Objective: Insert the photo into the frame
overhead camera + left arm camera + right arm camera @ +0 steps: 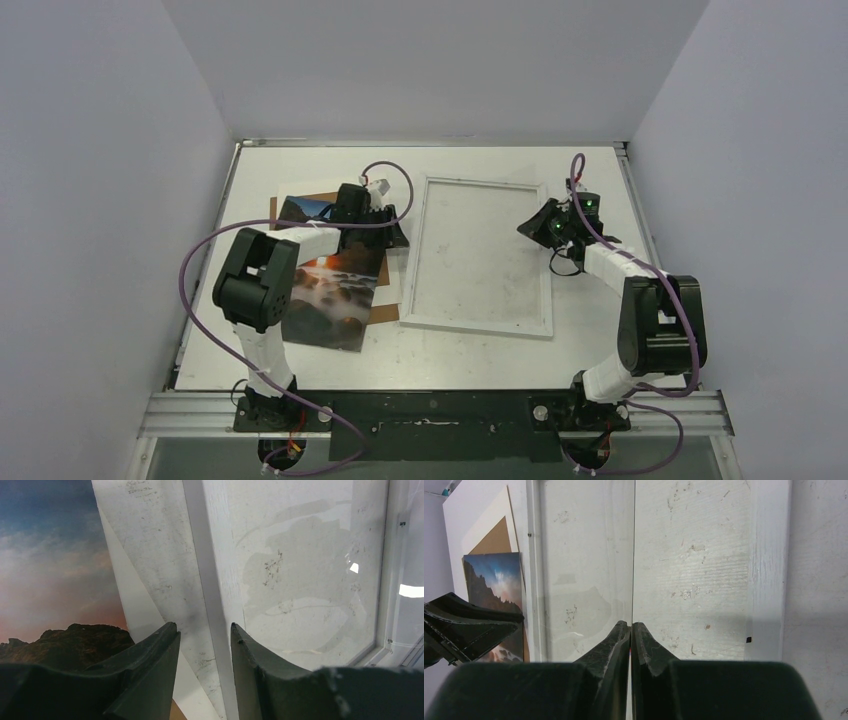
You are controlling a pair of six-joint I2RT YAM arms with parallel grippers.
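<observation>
Left claw (204, 630): jaws apart astride frame (205, 565) rail, lower centre | right claw (630, 625): closed | photo (330, 290): left of frame

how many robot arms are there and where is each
2. The left arm reaches over the photo, which lies left of the frame. The right arm bends in toward the frame's right edge. None looks hidden.

Lab: white walls (100, 150) around table (480, 355).
</observation>
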